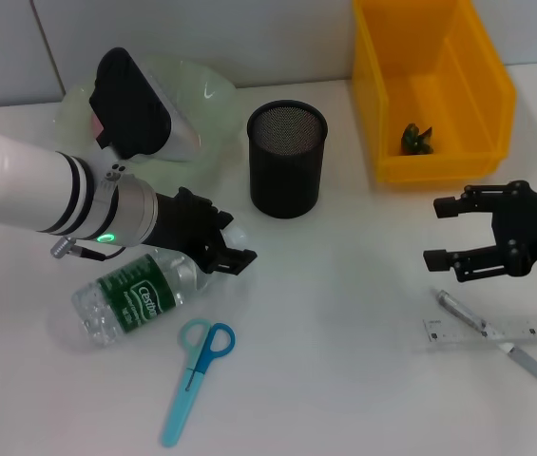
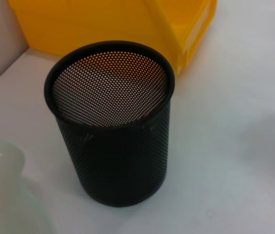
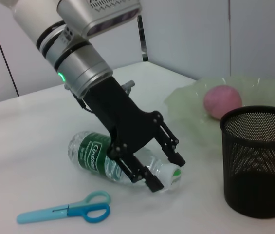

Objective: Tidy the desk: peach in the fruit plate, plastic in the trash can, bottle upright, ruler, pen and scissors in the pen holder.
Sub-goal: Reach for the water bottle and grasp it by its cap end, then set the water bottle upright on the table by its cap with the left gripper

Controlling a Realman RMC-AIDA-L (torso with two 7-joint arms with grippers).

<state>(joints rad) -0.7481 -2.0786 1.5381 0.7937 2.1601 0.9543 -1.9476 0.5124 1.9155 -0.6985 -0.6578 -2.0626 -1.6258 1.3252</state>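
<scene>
We've got our left gripper [image 3: 162, 171], fingers apart, astride the neck of the lying bottle [image 1: 135, 296]; it looks light, slick plastic, so the neck suits; right gripper [image 1: 450, 233] hovers open

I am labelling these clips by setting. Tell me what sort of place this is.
Probably a staged desk set up for a robot tidying trial: a plain white table against blank wall panels, desk items such as a mesh pen holder, scissors and ruler, and a yellow bin.
</scene>
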